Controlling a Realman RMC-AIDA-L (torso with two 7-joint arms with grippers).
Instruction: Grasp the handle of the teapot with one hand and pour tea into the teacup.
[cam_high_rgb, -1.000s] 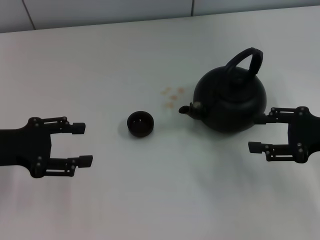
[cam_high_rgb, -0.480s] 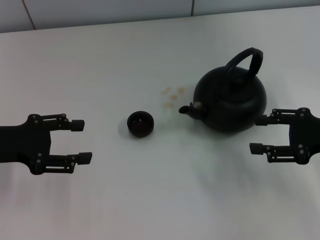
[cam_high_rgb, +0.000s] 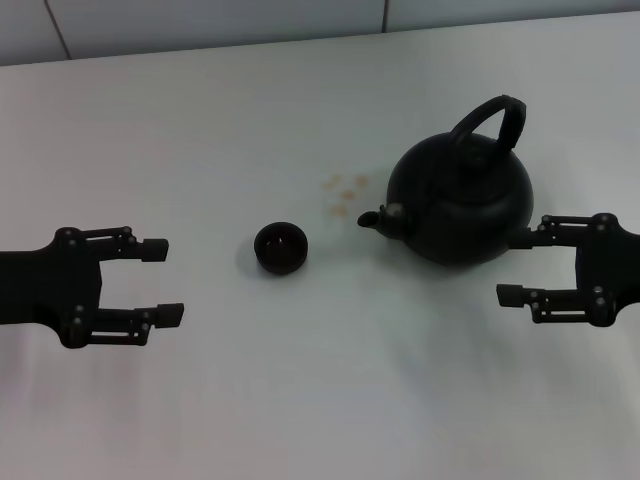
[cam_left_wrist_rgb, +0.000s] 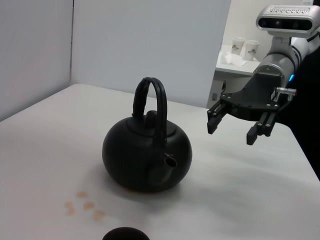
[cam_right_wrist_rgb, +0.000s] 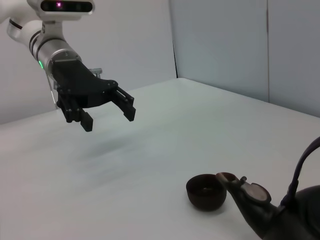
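Our right gripper (cam_high_rgb: 518, 268) hangs with jaws spread wide and empty, low beside the teapot (cam_high_rgb: 460, 195), whose belly sits just ahead of them. Closing here, we judge, would grip only air, since the handle (cam_high_rgb: 492, 118) arches well above. Beyond the silvery-tipped spout sits the tiny teacup (cam_high_rgb: 280, 247); a clumsy tilt could overshoot it. Our left gripper (cam_high_rgb: 160, 282) hovers farther off, also gaping, empty.

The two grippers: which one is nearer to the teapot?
The right gripper, beside the teapot; the left gripper is beyond the teacup.
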